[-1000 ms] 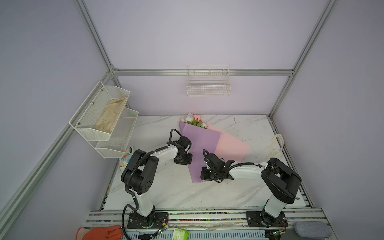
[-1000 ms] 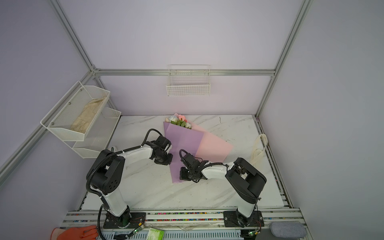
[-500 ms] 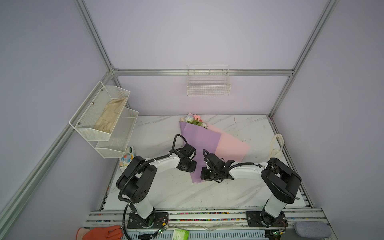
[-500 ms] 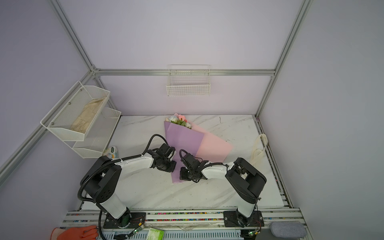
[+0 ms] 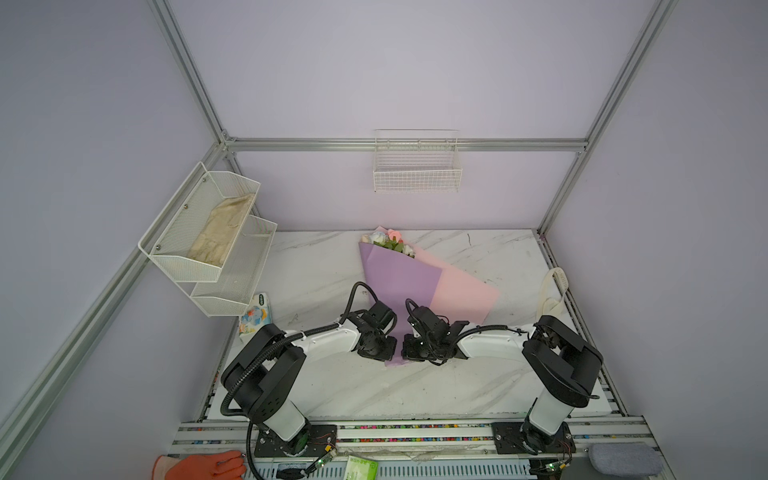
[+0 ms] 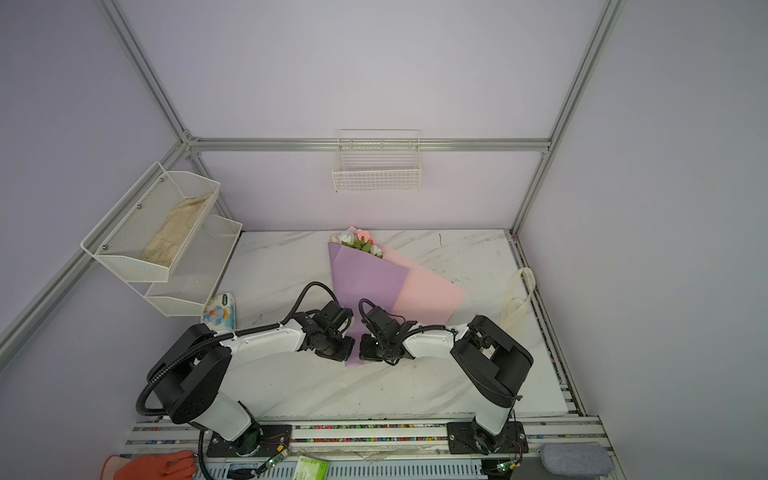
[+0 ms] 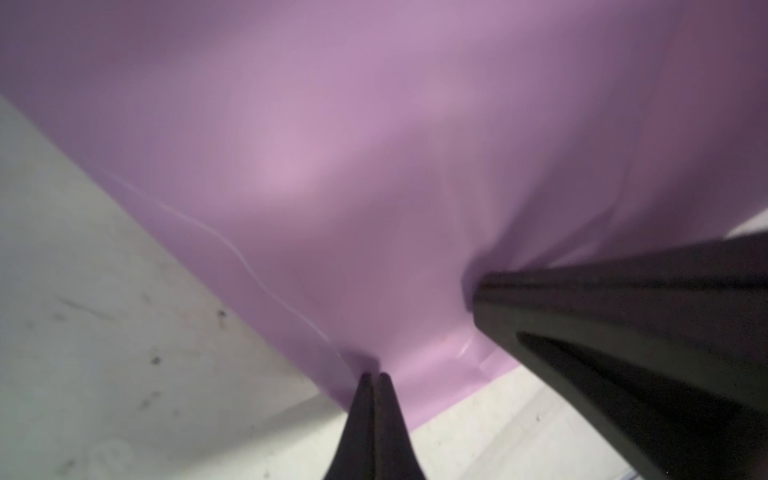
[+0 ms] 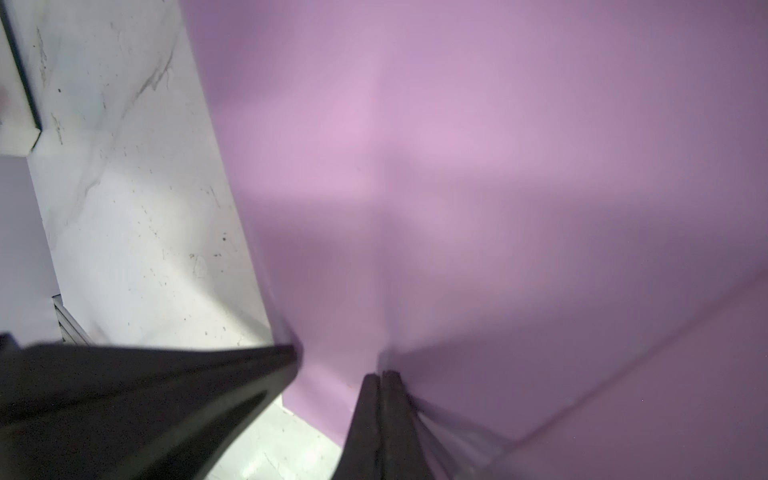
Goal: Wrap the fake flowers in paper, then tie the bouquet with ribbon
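The bouquet [image 5: 399, 286] lies on the table [image 5: 316, 266], flowers toward the back wall and its narrow lilac end toward the arms. The left gripper [image 7: 374, 376] and right gripper [image 8: 381, 374] meet that end from either side, near each other, each with jaws pressed together and tips touching the lilac surface. Whether either nips a fold cannot be told.

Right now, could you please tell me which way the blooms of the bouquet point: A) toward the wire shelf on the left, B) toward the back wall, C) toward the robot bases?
B: in both top views the blooms stick out of the lilac wrap at its far end, by the back wall.
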`<act>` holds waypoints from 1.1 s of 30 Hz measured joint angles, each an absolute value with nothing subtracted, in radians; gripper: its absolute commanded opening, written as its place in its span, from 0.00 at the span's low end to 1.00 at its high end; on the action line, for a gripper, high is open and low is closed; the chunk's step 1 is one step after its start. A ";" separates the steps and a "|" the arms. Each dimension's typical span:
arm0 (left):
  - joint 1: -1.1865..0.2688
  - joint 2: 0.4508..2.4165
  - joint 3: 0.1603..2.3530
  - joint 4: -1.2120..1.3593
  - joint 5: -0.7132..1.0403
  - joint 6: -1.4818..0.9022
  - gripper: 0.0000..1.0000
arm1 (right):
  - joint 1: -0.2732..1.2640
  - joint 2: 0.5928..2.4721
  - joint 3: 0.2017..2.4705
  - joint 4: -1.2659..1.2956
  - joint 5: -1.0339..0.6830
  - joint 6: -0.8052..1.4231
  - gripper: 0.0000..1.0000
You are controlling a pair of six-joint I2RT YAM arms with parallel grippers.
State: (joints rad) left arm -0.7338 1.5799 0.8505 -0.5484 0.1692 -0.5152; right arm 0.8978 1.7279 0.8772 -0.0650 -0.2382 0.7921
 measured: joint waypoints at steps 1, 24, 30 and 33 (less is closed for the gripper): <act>-0.737 1.577 0.850 -0.553 0.172 -0.518 0.01 | 0.898 1.728 0.879 -0.068 -0.238 0.791 0.03; -0.767 1.774 1.004 -0.438 0.371 -0.512 0.03 | 0.377 1.159 0.562 -0.236 -0.210 0.846 0.45; -0.780 1.790 1.025 -0.427 0.391 -0.512 0.07 | 0.268 1.219 0.554 -0.260 -0.256 0.777 0.47; -0.780 1.790 1.042 -0.424 0.395 -0.513 0.09 | 0.239 1.259 0.559 -0.267 -0.268 0.746 0.48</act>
